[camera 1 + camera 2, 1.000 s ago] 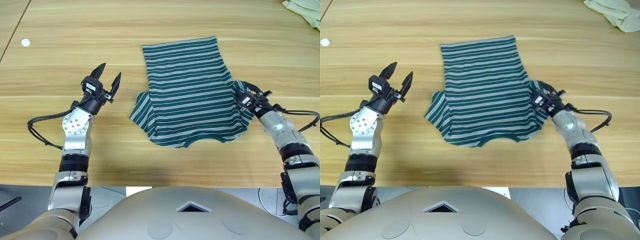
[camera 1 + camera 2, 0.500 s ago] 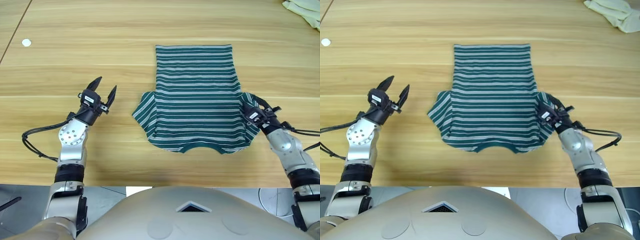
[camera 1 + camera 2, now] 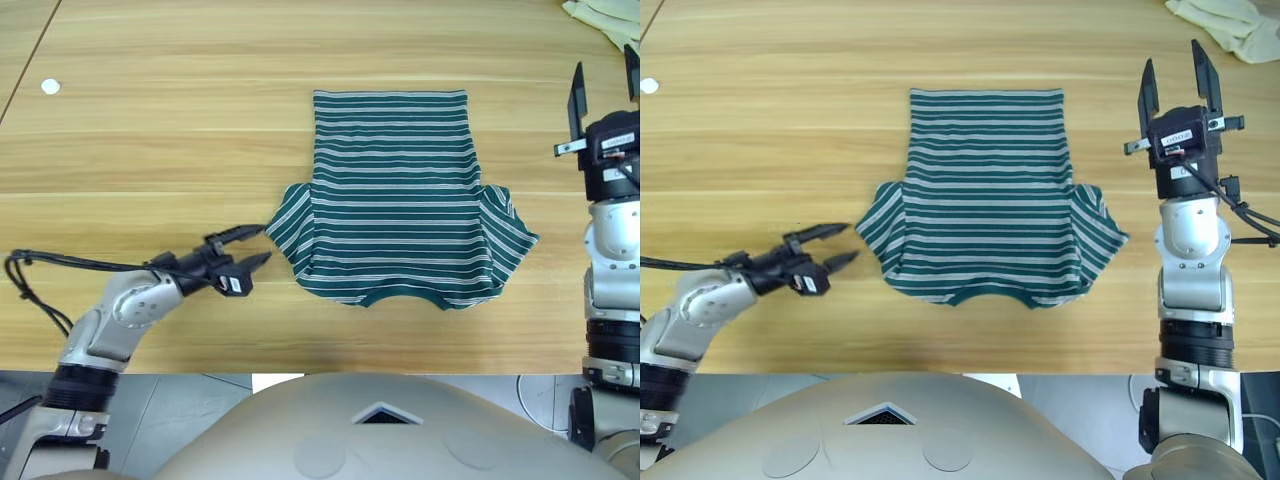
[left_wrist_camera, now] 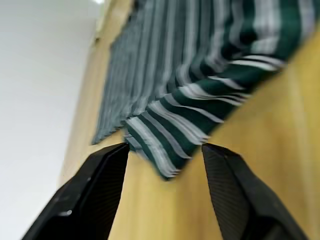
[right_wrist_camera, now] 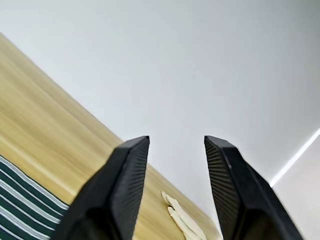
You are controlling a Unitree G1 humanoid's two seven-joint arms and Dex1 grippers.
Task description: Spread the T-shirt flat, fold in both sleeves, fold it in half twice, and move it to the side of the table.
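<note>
- Where the left arm lies low along the near edge of the table (image 3: 150, 130), the left gripper (image 3: 262, 244) points sideways at the T-shirt (image 3: 395, 195), its two fingers parted and nothing between them.
- It sits just short of the left sleeve (image 3: 287, 215), so I'd say the spreading is done and the first sleeve fold is the step in hand.
- Next, to my eye, it needs to close on that sleeve's edge and carry it inward over the body without dragging the rest of the cloth.
- The shirt is dark green with thin pale stripes and lies mid-table, neck opening nearest, fairly flat, with small ripples near the shoulders.
- Both sleeves stick out; the right sleeve (image 3: 510, 228) is unfolded too.
- The hem makes a straight line at the far end.
- Off to the right of the shirt, the right gripper (image 3: 1172, 70) stands raised, fingers up, partly open and empty.
- A pale cloth (image 3: 605, 20) is bunched at the far right corner.
</note>
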